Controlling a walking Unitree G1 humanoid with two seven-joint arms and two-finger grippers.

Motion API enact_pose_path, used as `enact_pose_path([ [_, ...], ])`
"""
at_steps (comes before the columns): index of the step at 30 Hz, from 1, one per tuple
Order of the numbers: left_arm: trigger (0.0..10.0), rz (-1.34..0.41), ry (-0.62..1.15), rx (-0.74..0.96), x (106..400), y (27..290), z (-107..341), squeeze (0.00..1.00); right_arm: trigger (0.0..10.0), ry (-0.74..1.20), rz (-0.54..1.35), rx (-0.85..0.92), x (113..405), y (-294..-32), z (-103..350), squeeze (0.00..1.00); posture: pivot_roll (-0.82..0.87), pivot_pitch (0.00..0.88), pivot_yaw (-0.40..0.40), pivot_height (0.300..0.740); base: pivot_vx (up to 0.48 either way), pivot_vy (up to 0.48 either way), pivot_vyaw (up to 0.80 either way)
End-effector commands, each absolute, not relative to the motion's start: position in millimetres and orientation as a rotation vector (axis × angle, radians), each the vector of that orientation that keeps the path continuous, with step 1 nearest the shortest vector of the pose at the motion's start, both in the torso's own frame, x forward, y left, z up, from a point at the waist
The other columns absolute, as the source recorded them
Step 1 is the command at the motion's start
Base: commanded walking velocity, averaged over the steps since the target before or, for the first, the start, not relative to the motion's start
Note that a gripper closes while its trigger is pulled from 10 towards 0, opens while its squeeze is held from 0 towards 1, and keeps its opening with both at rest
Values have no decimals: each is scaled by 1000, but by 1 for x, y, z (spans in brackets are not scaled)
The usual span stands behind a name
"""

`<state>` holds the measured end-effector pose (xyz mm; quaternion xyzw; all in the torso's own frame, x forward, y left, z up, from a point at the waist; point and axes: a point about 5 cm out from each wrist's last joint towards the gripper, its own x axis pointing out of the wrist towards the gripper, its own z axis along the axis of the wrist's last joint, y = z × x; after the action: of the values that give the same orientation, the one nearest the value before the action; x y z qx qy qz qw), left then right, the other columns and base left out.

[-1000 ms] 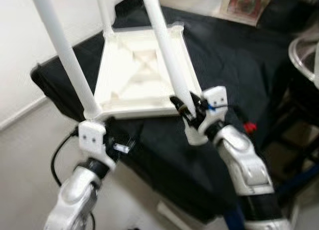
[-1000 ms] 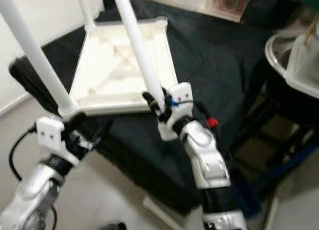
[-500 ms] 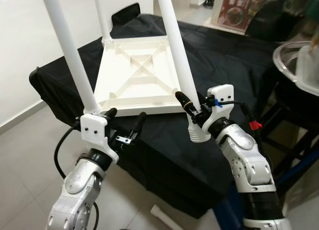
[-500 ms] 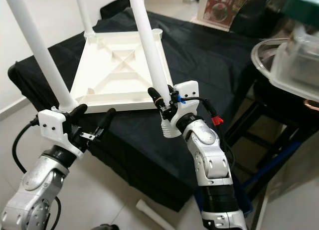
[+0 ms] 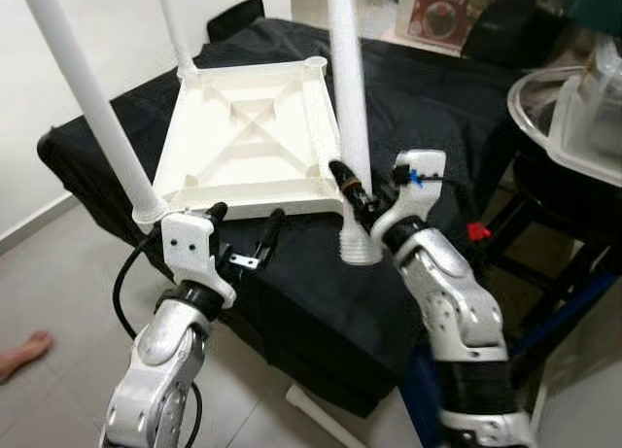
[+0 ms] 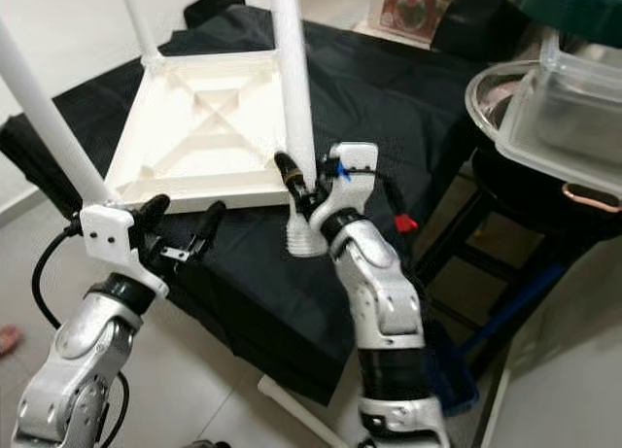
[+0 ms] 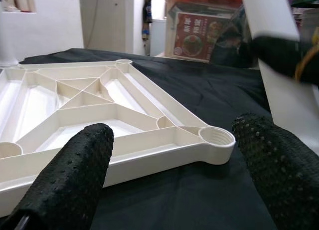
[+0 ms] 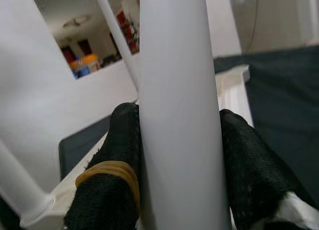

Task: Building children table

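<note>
The white table top [image 5: 248,137] lies upside down on a black-covered table [image 5: 437,108]. Two white legs stand screwed into it, one at the near left corner [image 5: 87,98] and one at the far corner [image 5: 173,25]. My right gripper [image 5: 358,193] is shut on a third white leg [image 5: 348,108], held almost upright. Its threaded end [image 5: 360,249] hangs just in front of the near right corner socket [image 7: 217,137]. My left gripper [image 5: 243,236] is open and empty, just in front of the top's near edge.
A clear plastic tub [image 6: 573,98] and a metal bowl [image 6: 486,98] stand on a stool at the right. A white tube [image 5: 321,419] lies on the floor under the table. A person's bare foot [image 5: 24,351] is at the far left. A red printed box [image 5: 437,11] stands behind.
The camera has shifted. My right gripper has tipped the held leg more upright and brought its threaded end nearer the near right corner. The left gripper stays open.
</note>
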<state>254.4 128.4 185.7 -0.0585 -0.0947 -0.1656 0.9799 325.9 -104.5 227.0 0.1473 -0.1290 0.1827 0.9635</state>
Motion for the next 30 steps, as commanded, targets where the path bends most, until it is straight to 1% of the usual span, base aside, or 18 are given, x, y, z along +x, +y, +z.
enact_pose_path([
  [1,10000,-308,-163,-102,255,133,181,0,10000,-278,345,299,328,-101,229,0,-10,129,-32,740,0,0,0],
  [7,10000,-299,-166,-88,255,133,182,0,10000,-338,295,360,332,-101,235,0,-5,133,-32,740,0,0,0],
  [9,10000,-300,-167,-86,254,133,182,0,10000,-351,308,392,334,-99,235,0,-4,136,-32,740,0,0,0],
  [11,10000,-301,-168,-75,254,132,182,0,10000,-392,413,476,333,-91,238,0,7,140,-39,740,0,0,0],
  [12,10000,-301,-168,-75,254,132,182,0,10000,-392,413,476,333,-91,238,0,7,140,-39,740,0,0,0],
  [13,10000,-301,-169,-73,254,131,182,0,10000,-404,484,503,330,-86,239,0,7,140,-39,740,0,0,0],
  [17,10000,-300,-169,-70,253,132,183,0,10000,-413,519,516,328,-84,240,0,12,145,-41,740,0,0,0],
  [20,10000,-291,-166,-66,251,134,182,0,10000,-425,534,509,323,-95,240,0,6,143,-47,740,0,0,0],
  [22,10000,-289,-165,-66,251,134,181,0,10000,-426,532,501,322,-98,239,0,6,143,-47,740,0,0,0],
  [25,10000,-295,-163,-58,250,131,180,0,10000,-432,496,457,322,-111,236,0,-3,137,-42,740,0,0,0],
  [30,10000,-301,-164,-55,251,130,180,0,10000,-431,484,439,321,-114,234,0,-3,137,-41,740,0,0,0],
])
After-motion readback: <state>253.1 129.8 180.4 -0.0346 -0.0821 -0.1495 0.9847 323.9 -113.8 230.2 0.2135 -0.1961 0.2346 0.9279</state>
